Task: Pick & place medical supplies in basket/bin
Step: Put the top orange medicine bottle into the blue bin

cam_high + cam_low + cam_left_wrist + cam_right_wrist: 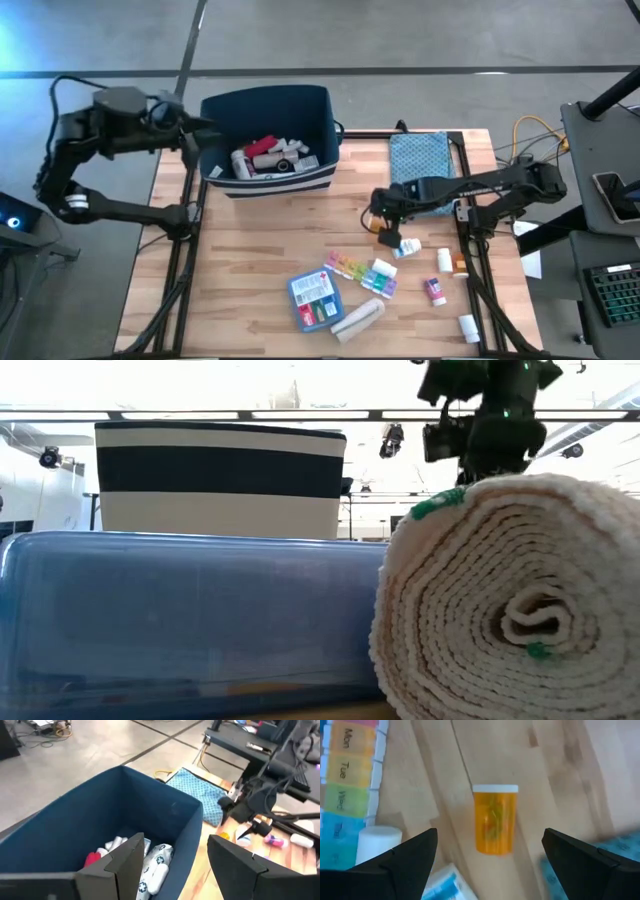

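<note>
Medical supplies lie scattered on the bench (250,260) near the right tool (385,228), others already in the navy bin (268,105).

Right tool: fingers apart, nothing between them, poised over an orange pill bottle (494,819) with a white cap. The bottle lies on its side on the wood, centred in the gap, touching neither finger. No label text readable on it.

Beside the right tool, the rainbow pill organizer (347,780): lids read "Mon", "Tue", "Wed"; the next blue lid is too blurred to read. A white cylinder (376,842) lies just beside the organizer.

Farther from the right tool: blue-red flat box (315,298), print too small to read, and beige bandage roll (358,320) touching it. Teal patterned pouch (420,160) lies behind the right arm.

Left tool (172,865): fingers apart, empty, hovering above the bin's rim. Below it, inside the bin, white bottles (155,862) and a red item (92,858); patterned print on one, not legible.
</note>
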Tool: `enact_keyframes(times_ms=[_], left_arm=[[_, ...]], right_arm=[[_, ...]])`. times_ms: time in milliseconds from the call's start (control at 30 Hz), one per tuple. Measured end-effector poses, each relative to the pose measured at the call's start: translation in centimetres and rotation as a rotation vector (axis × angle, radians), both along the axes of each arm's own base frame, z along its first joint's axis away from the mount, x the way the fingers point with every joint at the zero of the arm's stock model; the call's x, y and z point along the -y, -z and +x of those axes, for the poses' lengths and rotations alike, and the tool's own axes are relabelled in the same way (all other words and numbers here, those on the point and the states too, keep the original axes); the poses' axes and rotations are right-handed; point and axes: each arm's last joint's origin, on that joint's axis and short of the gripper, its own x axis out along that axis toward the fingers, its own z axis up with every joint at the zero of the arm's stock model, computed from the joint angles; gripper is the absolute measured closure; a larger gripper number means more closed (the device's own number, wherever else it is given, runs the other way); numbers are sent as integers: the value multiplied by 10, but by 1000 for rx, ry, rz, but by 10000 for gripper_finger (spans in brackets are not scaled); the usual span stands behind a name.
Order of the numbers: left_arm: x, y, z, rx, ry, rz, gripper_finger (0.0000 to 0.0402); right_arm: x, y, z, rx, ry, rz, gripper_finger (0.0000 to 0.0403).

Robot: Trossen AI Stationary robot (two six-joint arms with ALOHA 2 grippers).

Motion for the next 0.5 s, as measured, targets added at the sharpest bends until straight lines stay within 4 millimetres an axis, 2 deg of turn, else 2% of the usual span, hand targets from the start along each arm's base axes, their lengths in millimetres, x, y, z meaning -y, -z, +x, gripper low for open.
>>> enact_keyframes(times_ms=[333,500], left_arm=[[1,1,-2,6,-4,-8,203],[0,1,1,-2,-3,-11,203]], right_arm=[[0,41,-3,125,18,-23,55],[1,67,-5,81,9,-62,55]])
